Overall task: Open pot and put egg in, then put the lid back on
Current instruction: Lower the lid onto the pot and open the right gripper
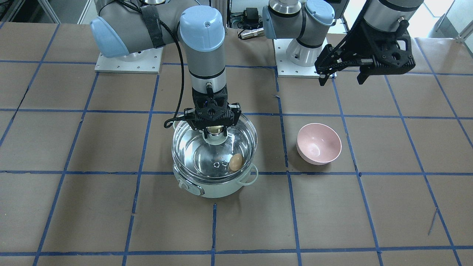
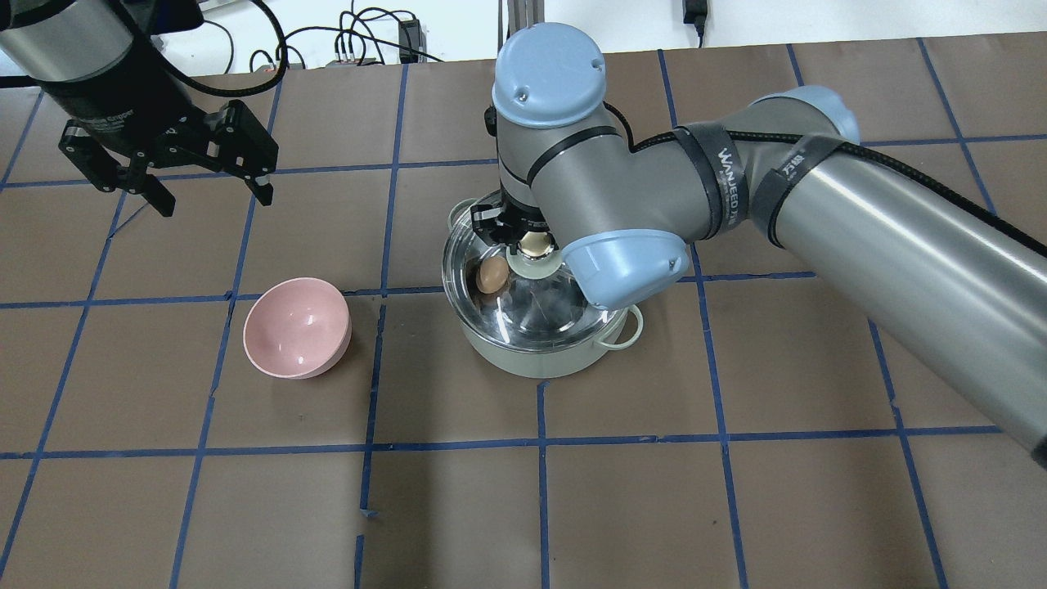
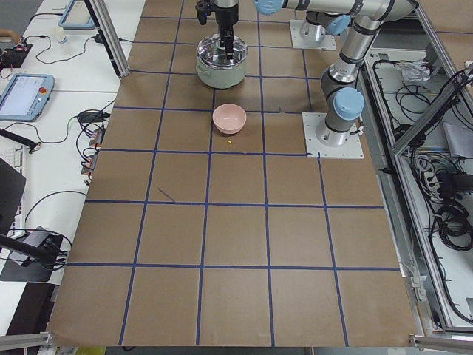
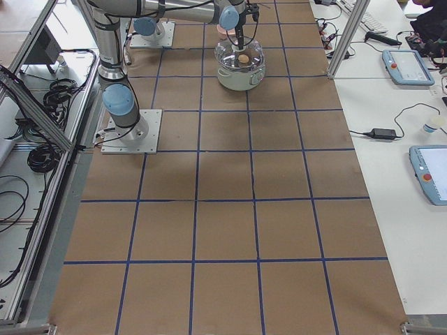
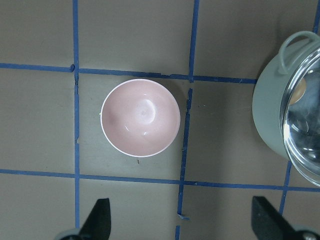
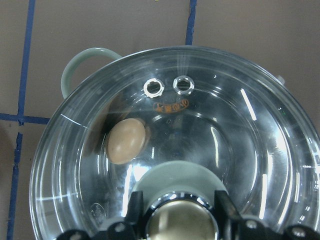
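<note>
The mint-green pot (image 1: 218, 188) stands mid-table, also in the overhead view (image 2: 540, 360). The tan egg (image 1: 235, 162) lies inside it and shows through the glass in the right wrist view (image 6: 126, 141). My right gripper (image 1: 214, 127) is shut on the beige knob (image 6: 182, 222) of the clear glass lid (image 1: 192, 147). It holds the lid over the pot's mouth, shifted slightly toward the robot. I cannot tell whether the lid's rim rests on the pot. My left gripper (image 1: 341, 80) is open and empty, high above the table behind the pink bowl.
An empty pink bowl (image 1: 318, 143) sits on the table beside the pot, on my left side; it also shows in the left wrist view (image 5: 140, 117). Brown paper with blue tape lines covers the table (image 1: 111, 214). The arm bases stand at the robot's edge.
</note>
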You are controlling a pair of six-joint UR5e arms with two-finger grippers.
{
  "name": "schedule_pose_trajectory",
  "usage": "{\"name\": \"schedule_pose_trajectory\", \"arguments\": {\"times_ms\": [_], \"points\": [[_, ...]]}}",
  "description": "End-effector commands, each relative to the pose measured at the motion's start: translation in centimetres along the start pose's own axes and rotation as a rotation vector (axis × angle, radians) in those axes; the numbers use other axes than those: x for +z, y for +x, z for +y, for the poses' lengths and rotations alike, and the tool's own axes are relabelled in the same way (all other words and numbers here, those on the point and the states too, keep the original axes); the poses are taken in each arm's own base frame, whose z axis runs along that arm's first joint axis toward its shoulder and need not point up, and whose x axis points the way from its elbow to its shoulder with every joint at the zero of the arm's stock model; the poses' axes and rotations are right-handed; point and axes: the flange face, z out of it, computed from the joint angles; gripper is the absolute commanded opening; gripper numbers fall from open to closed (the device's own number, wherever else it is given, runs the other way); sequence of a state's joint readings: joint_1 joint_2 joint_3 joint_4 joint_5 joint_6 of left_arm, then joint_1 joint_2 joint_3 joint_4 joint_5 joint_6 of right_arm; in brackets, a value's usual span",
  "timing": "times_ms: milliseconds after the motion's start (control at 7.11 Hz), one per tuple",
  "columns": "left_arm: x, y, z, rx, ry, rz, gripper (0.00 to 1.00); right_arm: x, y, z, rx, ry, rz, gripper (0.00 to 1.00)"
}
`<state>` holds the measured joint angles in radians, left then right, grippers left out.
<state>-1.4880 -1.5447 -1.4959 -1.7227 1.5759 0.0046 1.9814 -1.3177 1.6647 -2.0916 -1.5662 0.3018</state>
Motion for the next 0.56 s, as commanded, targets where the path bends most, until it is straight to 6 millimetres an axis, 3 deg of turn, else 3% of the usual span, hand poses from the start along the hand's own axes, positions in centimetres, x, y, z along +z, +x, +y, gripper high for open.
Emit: {"name": "schedule_pose_trajectory", "arguments": {"times_ms": [0, 422], "points": [[0.06, 0.01, 0.0, 0.0, -0.001, 0.001, 1.0, -0.1, 0.03, -0.12, -0.003, 0.008, -0.002, 0.49], [0.06, 0.01, 0.0, 0.0, -0.001, 0.001, 1.0, -0.07, 0.06, -0.31, -0.016, 0.011, -0.003, 0.59]]}}
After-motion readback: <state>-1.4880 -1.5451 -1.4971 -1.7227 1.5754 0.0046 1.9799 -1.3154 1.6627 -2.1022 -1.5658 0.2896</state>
